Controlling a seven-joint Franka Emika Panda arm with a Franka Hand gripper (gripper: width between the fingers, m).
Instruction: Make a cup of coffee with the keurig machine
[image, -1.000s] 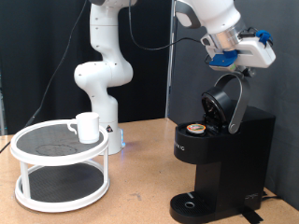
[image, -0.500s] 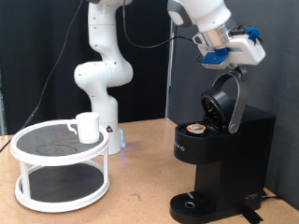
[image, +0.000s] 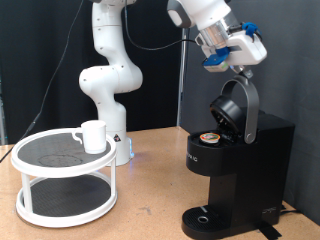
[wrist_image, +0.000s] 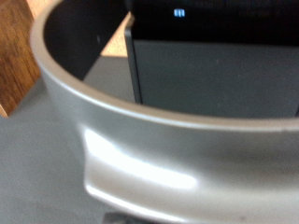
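Note:
The black keurig machine (image: 237, 172) stands at the exterior view's right with its rounded lid (image: 230, 108) hinged up. A small pod with an orange and green top sits in the open chamber. My gripper (image: 228, 60) is right above the raised lid's silver handle, at its top end. The wrist view shows only the lid's silver rim (wrist_image: 140, 121) very close, with the black machine body (wrist_image: 215, 75) behind it and no fingers. The white cup (image: 93, 136) stands on the top shelf of a white round rack (image: 30, 160) at the exterior view's left, far from the gripper.
The arm's white base (image: 108, 80) stands behind the rack. The wooden table (image: 150, 205) lies between the rack and the machine. The machine's round drip base (image: 205, 217) holds nothing. A black curtain hangs behind.
My gripper has moved towards the exterior view's left and slightly up. The top of the lid's handle has swung the same way with it. The cup and the pod have not moved.

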